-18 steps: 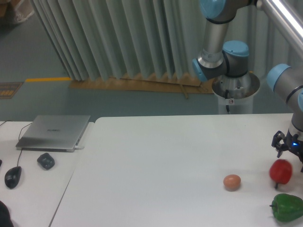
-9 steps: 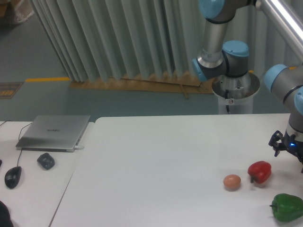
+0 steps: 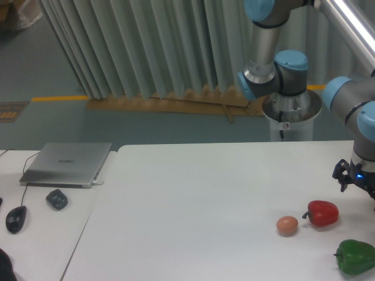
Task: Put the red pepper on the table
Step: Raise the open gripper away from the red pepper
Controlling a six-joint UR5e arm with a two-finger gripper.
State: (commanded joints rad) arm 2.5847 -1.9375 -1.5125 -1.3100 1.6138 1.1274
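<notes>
Backdrop: pale pleated curtain, teal floor, arm base behind the desk [image 3: 205,193].
Desk: plain white, smooth; carries pepper [image 3: 323,213], egg-shaped thing [image 3: 287,225] and green pepper [image 3: 355,256].
Side desk: smaller, at left, with laptop [image 3: 66,164] and mouse [image 3: 16,219].
Pepper position: lying on its side on the desk, stem toward the egg-shaped thing, just beside it but apart; green pepper near, also apart.
End effector [image 3: 356,179]: at the right edge, above and to the right of the pepper, holding nothing; cut by the frame edge, but the jaws stand wide open.
Task status: judged done, pepper rests free on the desk.
Handling estimate: light, firm-walled, glossy skin likely slippery; lobed, rounded body may roll.
Grip estimate: across the widest part of the body, pads seated in grooves between lobes; stem too short to trust.
</notes>
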